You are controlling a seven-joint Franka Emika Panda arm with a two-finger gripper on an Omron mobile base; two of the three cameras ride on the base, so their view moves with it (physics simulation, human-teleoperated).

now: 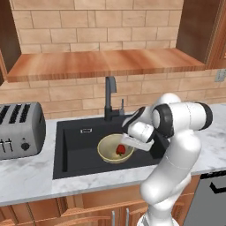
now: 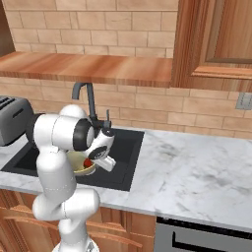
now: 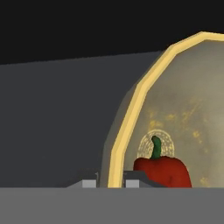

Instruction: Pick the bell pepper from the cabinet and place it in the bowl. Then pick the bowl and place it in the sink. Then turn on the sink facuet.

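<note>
Sitting inside the sink [image 1: 75, 150], near its middle, the bowl [image 1: 107, 152] holds the bell pepper [image 1: 120, 150] — the red vegetable rests on the olive inner surface toward the bowl's right. The gripper [image 3: 110, 183] straddles the bowl's rim: in the hand view one dark fingertip stands just outside the yellow edge and the other just inside it, beside the pepper, so the fingers appear clamped on the bowl's wall (the contact itself is cut off at the bottom of that view). From the left base view the white hand reaches down over the bowl's right edge. The sink facuet [image 1: 110, 98] rises at the sink's back edge, its small side lever to the right of the stem. A silver toaster [image 1: 20, 130] stands on the marble tabletop [image 1: 26, 176] at the left, just beside the sink's left edge. Above, the cabinet [image 1: 106, 62] shows its plank shelf — the door [image 2: 216, 39] hangs at the right.
</note>
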